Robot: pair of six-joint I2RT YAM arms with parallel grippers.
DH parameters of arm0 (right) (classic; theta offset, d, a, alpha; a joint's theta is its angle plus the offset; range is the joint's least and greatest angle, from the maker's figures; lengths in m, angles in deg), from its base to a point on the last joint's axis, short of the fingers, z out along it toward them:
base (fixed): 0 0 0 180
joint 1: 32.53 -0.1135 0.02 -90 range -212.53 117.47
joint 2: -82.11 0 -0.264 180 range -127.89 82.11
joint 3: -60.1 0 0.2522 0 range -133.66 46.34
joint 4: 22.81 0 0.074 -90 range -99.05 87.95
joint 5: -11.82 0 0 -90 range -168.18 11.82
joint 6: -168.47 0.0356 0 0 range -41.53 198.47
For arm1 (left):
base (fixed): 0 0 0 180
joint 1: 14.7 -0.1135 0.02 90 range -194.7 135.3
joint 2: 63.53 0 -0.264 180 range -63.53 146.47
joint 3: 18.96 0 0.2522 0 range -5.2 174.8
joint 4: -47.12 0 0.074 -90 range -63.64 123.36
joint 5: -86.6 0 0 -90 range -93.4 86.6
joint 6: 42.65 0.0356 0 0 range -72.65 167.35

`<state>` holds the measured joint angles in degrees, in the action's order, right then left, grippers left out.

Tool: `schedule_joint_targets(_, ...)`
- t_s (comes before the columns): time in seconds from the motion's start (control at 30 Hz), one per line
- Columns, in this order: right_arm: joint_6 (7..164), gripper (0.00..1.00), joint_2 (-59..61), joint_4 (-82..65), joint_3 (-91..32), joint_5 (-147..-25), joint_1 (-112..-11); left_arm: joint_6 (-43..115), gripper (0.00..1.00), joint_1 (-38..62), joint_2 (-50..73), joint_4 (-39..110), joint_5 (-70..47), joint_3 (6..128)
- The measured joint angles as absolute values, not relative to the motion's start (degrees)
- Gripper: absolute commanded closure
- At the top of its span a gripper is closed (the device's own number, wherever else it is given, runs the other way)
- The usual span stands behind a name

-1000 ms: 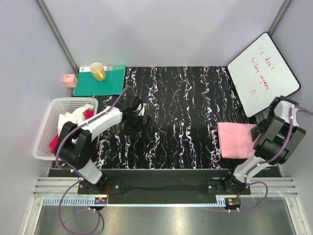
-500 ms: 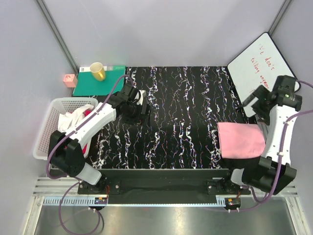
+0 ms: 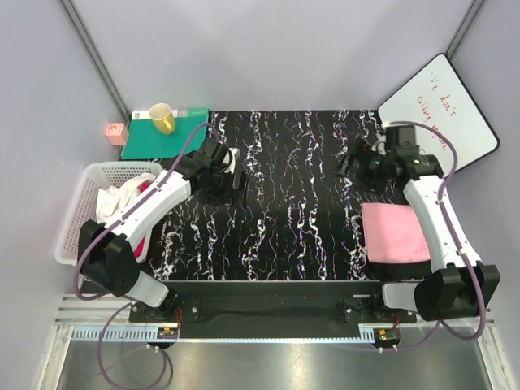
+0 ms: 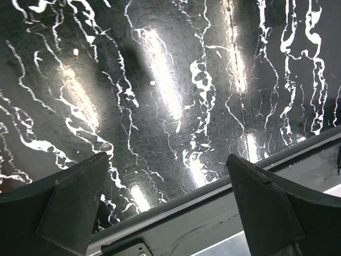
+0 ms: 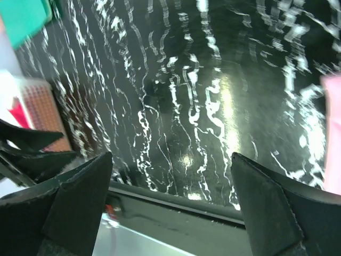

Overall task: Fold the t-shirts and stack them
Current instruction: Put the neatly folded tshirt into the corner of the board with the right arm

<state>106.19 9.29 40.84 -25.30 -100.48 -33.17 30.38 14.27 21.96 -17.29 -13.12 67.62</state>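
A light pink t-shirt (image 3: 394, 231) lies folded on the black marbled table at the near right; its edge shows in the right wrist view (image 5: 333, 128). A white t-shirt (image 3: 130, 192) and a magenta-red t-shirt (image 3: 91, 236) lie crumpled in the white basket (image 3: 75, 213) at the left. My left gripper (image 3: 237, 183) is open and empty above the table just right of the basket; its wrist view (image 4: 168, 205) shows only bare table between the jaws. My right gripper (image 3: 351, 165) is open and empty, behind and left of the pink shirt (image 5: 170, 205).
A green mat (image 3: 166, 134) with a yellow cup (image 3: 162, 119) lies at the back left, with a small pink box (image 3: 116, 132) beside it. A whiteboard (image 3: 437, 120) leans at the back right. The basket also shows in the right wrist view (image 5: 41, 114).
My right arm has swung from the near right edge beside the pink shirt, up and leftward to the back right of the table. My left gripper has shifted only slightly.
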Motion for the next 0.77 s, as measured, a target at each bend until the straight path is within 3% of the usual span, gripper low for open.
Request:
schedule_joint_targets(0.33, 104.40, 0.00, -12.35, 44.34, -44.90, -75.63, -53.94, 30.36, 0.01, 13.73, 20.26, -19.34, -8.83, 67.70)
schedule_joint_targets(0.77, 99.18, 0.00, -27.58, 46.35, -49.51, -56.75, -55.12, 31.41, 0.01, 1.64, 19.67, -20.00, -8.18, 64.56)
